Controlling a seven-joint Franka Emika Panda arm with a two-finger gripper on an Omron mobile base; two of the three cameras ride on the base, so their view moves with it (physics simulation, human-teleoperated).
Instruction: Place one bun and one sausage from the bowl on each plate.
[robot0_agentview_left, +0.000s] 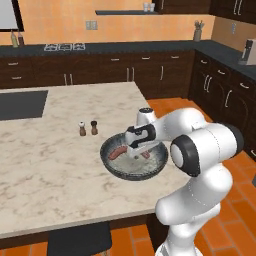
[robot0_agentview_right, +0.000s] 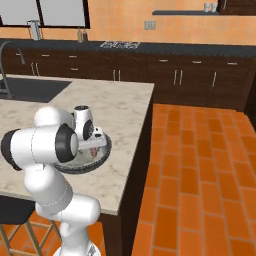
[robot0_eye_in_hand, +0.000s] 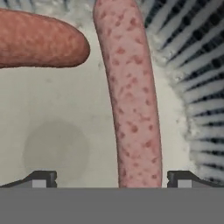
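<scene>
Hand view puts the claw (robot0_eye_in_hand: 112, 178) right down inside the bowl (robot0_eye_in_hand: 197, 87), its two dark tips spread wide and released, with nothing between them pinched. A long pale pink sausage (robot0_eye_in_hand: 131, 100) runs from six o'clock up to twelve o'clock, passing between the tips without touching either one. A second, browner sausage (robot0_eye_in_hand: 39, 39) lies across at ten o'clock, its rounded end just beside the first. Under both is the pale floor of the bowl, and the streaky ribbed wall rises at three o'clock.

From the left base view, the claw (robot0_agentview_left: 136, 150) hangs low over the middle of the dark grey bowl (robot0_agentview_left: 117, 169), and a sausage (robot0_agentview_left: 117, 152) shows at its nine o'clock. The bowl sits on the marble desk (robot0_agentview_left: 50, 170) near the edge closest to the robot. Two small shakers (robot0_agentview_left: 88, 128) stand side by side on the desk at about eleven o'clock from the bowl, apart from it.

From the right base view, the bowl (robot0_agentview_right: 97, 161) lies close to the desk's right-hand edge.
</scene>
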